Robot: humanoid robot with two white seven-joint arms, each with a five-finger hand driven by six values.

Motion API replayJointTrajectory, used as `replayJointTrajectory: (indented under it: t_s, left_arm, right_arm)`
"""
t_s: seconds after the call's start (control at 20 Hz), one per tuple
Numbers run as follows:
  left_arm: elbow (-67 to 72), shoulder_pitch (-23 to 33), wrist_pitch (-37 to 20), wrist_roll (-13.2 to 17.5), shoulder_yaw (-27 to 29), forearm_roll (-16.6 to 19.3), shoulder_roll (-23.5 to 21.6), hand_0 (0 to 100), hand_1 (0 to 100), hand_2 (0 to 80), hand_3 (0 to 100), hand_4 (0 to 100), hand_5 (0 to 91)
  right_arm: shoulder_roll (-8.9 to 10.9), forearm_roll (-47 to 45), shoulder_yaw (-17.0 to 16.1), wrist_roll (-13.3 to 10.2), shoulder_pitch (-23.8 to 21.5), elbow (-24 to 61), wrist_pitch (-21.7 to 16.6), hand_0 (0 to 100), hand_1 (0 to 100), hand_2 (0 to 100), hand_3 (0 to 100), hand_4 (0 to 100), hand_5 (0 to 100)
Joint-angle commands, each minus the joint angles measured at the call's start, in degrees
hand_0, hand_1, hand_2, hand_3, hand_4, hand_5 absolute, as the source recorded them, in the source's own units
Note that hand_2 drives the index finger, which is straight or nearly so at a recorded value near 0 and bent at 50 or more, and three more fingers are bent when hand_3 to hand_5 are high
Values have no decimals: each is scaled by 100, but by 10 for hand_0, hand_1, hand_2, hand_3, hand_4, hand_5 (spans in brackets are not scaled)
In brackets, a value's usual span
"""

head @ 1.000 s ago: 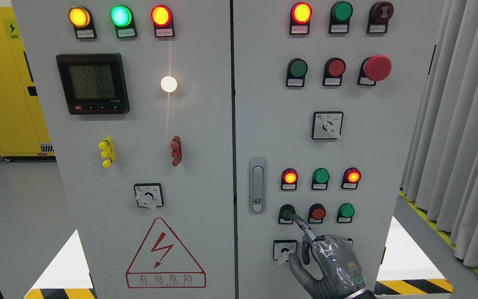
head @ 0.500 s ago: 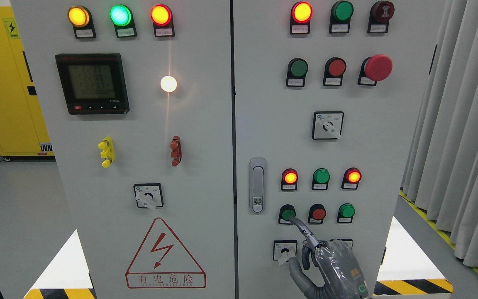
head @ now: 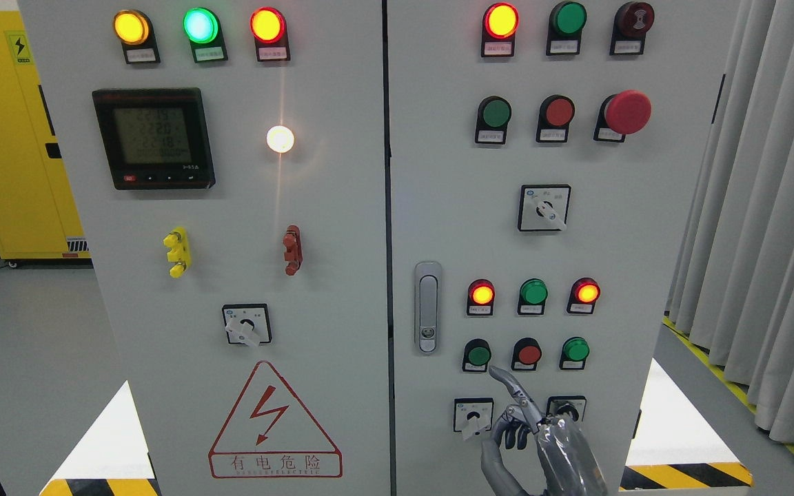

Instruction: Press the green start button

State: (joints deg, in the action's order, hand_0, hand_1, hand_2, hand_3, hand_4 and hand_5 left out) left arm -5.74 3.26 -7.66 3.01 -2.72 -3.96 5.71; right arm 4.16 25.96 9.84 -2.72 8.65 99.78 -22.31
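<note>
Overall light: bright, even, shadows faint.
Glare: white indicator lamp (head: 280,139) blooms, throwing a vertical streak down the cabinet door (head: 342,227).
Focus: sharp centrally; small button labels unreadable.
Edges: cabinet sides lean, slight wide-angle distortion.

Grey floor (head: 25,358), yellow cabinet (head: 4,138) left, pale curtains (head: 776,207) right

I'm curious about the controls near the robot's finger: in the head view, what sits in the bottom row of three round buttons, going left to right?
Dark green button → red button → bright green button. The right hand points just below the first.
</note>
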Motion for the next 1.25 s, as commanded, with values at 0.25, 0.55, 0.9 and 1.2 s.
replayJointTrajectory:
  t_s: [0.25, 0.55, 0.9, 1.2]
  left_arm:
    - [-6, -1, 1, -2, 0, 0, 0, 120, 556, 0, 0, 0, 0]
    - [3, -1, 1, -2, 0, 0, 0, 120, 556, 0, 0, 0, 0]
    - [3, -1, 1, -2, 0, 0, 0, 120, 556, 0, 0, 0, 0]
    - [3, -1, 1, -2, 0, 0, 0, 120, 556, 0, 0, 0, 0]
  right_arm:
    - [41, -2183, 537, 105, -584, 946, 394, 838, 720, 0, 121, 223, 130]
    - [120, -2183, 545, 105, -619, 946, 385, 746, 704, 0, 84, 177, 97]
    - [120, -2183, 545, 105, -654, 946, 385, 715, 701, 0, 91, 178, 91]
    - [129, -2183, 545, 105, -663, 938, 394, 696, 701, 0, 102, 195, 92]
